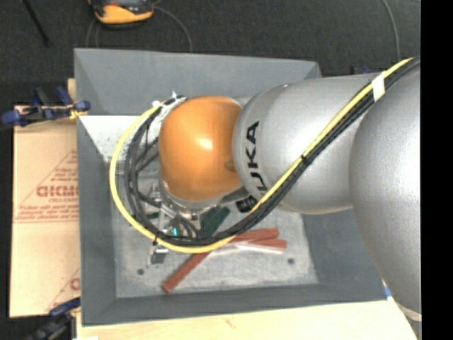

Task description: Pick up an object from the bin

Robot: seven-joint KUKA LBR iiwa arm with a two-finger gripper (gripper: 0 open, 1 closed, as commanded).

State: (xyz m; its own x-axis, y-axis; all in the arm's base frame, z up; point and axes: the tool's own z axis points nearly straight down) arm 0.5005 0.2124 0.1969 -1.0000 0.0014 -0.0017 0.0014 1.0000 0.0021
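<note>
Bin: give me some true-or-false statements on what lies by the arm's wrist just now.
1. The arm enters from the view's right. True.
2. A reddish-brown stick lies on the floor of the bin, toward the view's bottom. True.
3. That stick is bright blue. False: it is reddish-brown.
4. A dark green thing shows just below the orange cover. True.
5. The orange cover hangs outside the bin. False: it is over the bin's floor.
</note>
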